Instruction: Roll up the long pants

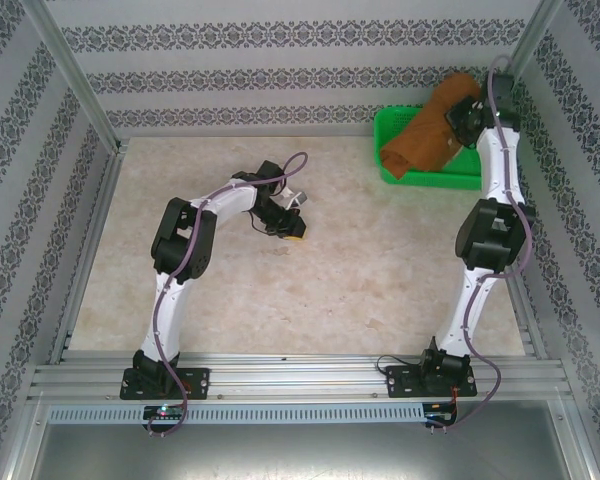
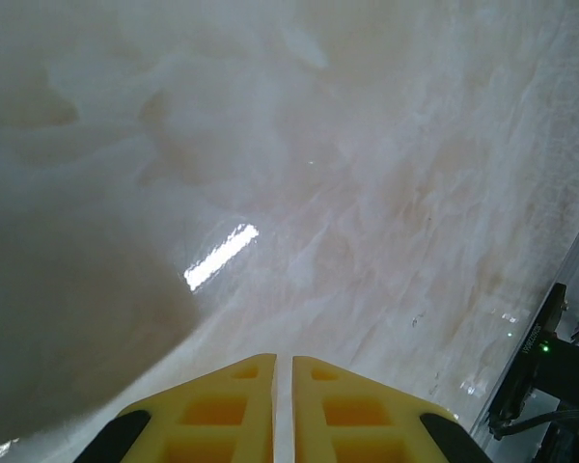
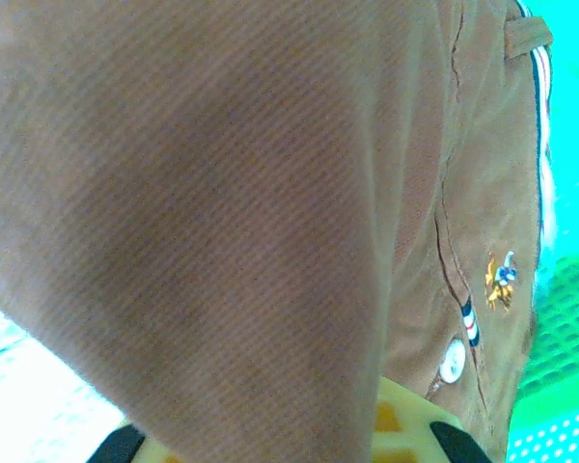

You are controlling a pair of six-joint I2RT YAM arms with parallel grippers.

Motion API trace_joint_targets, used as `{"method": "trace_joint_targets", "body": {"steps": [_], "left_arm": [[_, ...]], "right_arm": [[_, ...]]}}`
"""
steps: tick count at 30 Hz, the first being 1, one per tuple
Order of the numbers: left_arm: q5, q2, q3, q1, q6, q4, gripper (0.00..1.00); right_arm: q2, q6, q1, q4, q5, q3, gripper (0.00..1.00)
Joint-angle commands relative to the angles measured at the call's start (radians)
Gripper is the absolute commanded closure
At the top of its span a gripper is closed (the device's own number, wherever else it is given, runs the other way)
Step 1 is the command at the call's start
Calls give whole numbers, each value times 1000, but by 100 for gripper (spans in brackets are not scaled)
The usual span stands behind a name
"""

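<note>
While the overhead view gives the layout, the wrist views add the close detail. Overhead: long pants [image 1: 417,140] bunched into a rust-brown bundle at upper right of frame, lower part lying in the green basket [image 1: 400,172], upper end raised above the basket's far right corner. Right arm stretched up the right side, right gripper [image 1: 462,118] at that raised end, touching the fabric. Left arm bent toward frame centre, left gripper [image 1: 286,226] low over the bare table [image 1: 360,270], well apart from basket and pants. Right wrist view: brown ribbed fabric draped across most of the frame and over the fingers, one yellow finger [image 3: 398,426] peeking out at bottom centre-right with cloth against it; jaws pinched narrow on the pants. This close view also picks up a white button [image 3: 453,362] at lower right, a small embroidered logo [image 3: 502,280] above it, a dark-and-pale striped edge [image 3: 539,96] running down the upper right, and basket green at the right border [image 3: 571,318]. Left wrist view: left gripper [image 2: 283,362] at bottom centre, yellow fingers almost together with a thin slit between them, nothing in them, pale marbled tabletop [image 2: 367,193] beyond, a glare streak on it, a black part with a green light [image 2: 543,347] at the right edge.
</note>
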Motion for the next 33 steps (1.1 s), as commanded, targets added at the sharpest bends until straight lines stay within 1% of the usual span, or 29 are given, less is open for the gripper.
{"method": "trace_joint_targets", "body": {"steps": [1,5,8,10,11,12,13,14,15,16,17,18,19,20,23,24,26,28,31,33], "left_arm": [[-15,18,43,7,-3,-39,88],[-35,25,69,7,5,-65,88],[-47,35,93,9,15,-85,88],[-60,33,105,10,17,-90,88],[-64,31,110,13,17,-89,88],[-66,30,112,15,15,-84,88],[-72,26,112,17,11,-76,88],[-84,20,107,18,6,-62,88],[-88,17,104,20,6,-52,88],[-97,12,102,21,6,-43,88],[-119,3,98,23,6,-32,88],[-146,-7,94,23,5,-21,88],[-170,-21,86,21,5,-7,88],[-204,-39,76,23,4,7,88],[-356,-116,34,25,-3,65,89],[-411,-148,12,29,-10,91,89],[-524,-231,-55,34,-26,166,89],[-625,-325,-148,41,-48,265,88],[-796,-491,-313,44,-47,424,79],[-907,-590,-422,46,-34,515,68]], "right_arm": [[-13,74,42,162,28,-166,100],[-52,173,47,285,110,-410,100],[-55,204,53,303,160,-480,100],[-29,205,51,286,130,-459,100],[-14,202,50,276,105,-437,87],[-6,188,51,275,84,-418,69],[-4,171,56,266,81,-397,48],[-12,133,62,263,90,-376,41],[-24,93,74,248,114,-357,36],[-44,32,92,223,162,-336,33],[-70,-31,114,197,223,-318,26],[-97,-84,139,176,294,-311,25],[-135,-147,171,169,371,-317,15],[-172,-199,202,159,436,-326,14],[-301,-309,297,152,595,-397,12],[-355,-351,335,162,648,-438,5],[-454,-436,411,184,712,-520,3],[-550,-495,478,206,735,-610,2],[-685,-573,575,284,730,-774,2],[-751,-613,635,315,742,-862,3]]}}
